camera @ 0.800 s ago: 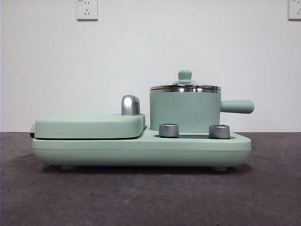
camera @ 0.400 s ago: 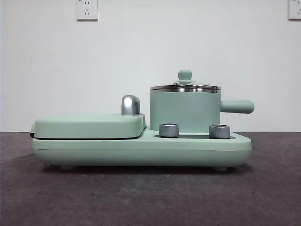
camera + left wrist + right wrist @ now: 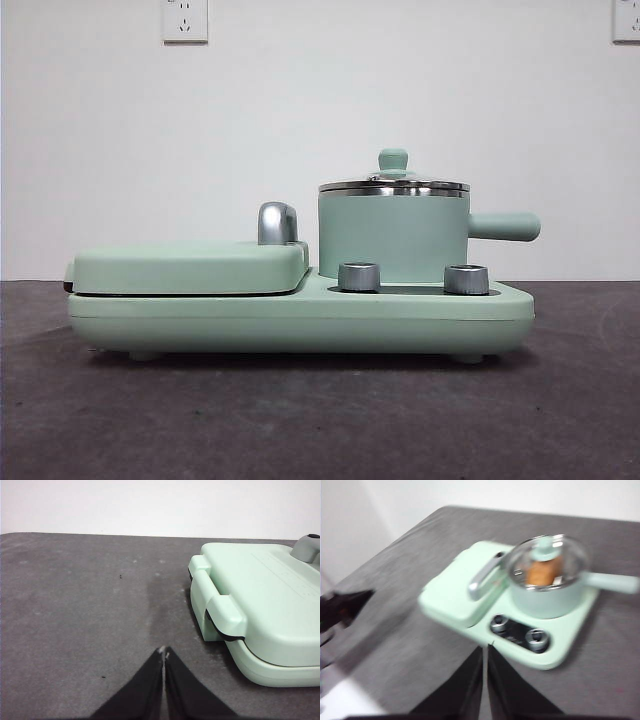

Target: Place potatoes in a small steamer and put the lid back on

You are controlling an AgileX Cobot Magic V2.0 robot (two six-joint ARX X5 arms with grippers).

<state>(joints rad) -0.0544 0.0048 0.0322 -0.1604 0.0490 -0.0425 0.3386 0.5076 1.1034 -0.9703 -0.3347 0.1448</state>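
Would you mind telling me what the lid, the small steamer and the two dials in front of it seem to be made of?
The lid looks like clear glass in a polished steel rim: the potato shows through it. Its knob looks like matte mint plastic. The small steamer has a matte mint wall, probably coated metal, though that is uncertain. The dials look like brushed metal or chromed plastic, going by their grey sheen.

The dark grey, matte tabletop point(image 3: 300, 420) fills the lower frame — one thing rests directly on it, centred: a long mint-green plastic cooker base point(image 3: 300, 322) on small feet.
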